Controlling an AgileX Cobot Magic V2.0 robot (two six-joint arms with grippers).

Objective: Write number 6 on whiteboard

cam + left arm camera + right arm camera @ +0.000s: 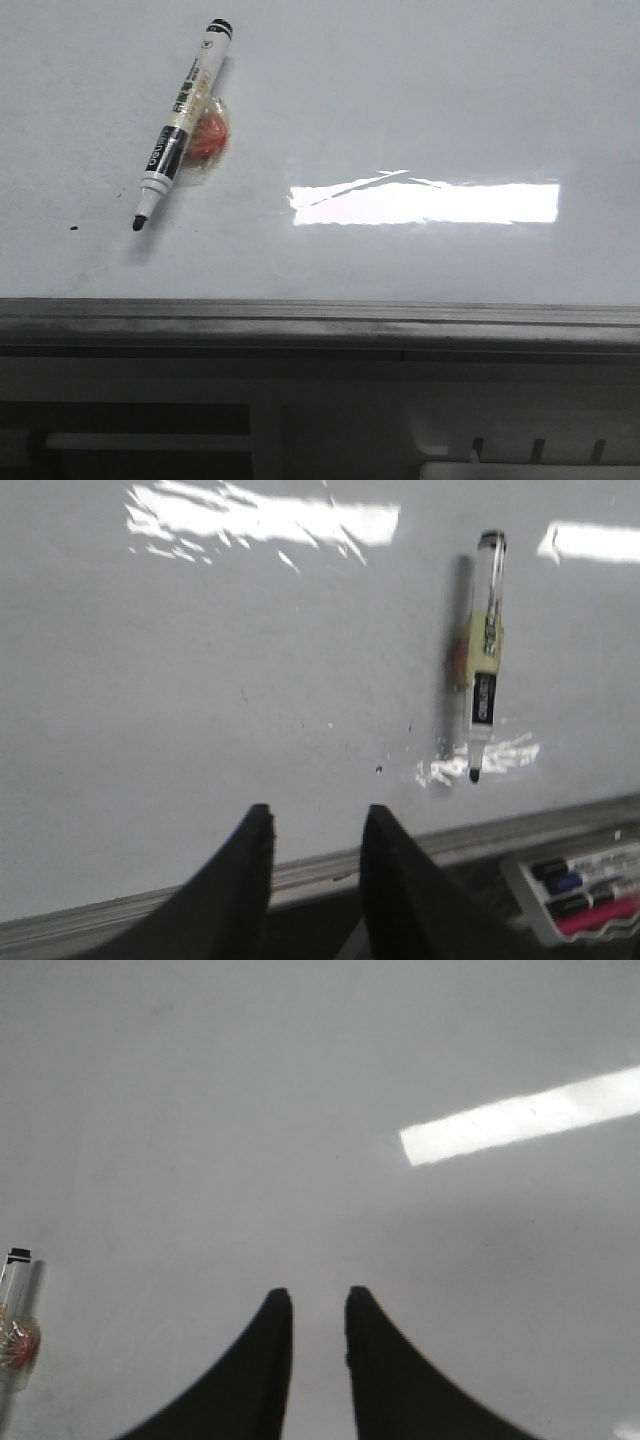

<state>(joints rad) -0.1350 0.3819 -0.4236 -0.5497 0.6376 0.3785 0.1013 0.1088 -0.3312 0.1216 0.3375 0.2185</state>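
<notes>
I see the whiteboard (420, 110) lying flat, its grey frame strip (320, 322) along the near edge. No 6 is drawn on it; only a tiny black dot (73, 228) sits near the marker (181, 125), which lies uncapped on the board's left part, tip toward the frame, an orange-red lump (209, 137) taped to its barrel. My left gripper (318, 825) hangs over the frame, jaws apart and empty. My right gripper (319, 1305) hangs over bare board, jaws slightly parted, holding nothing.
</notes>
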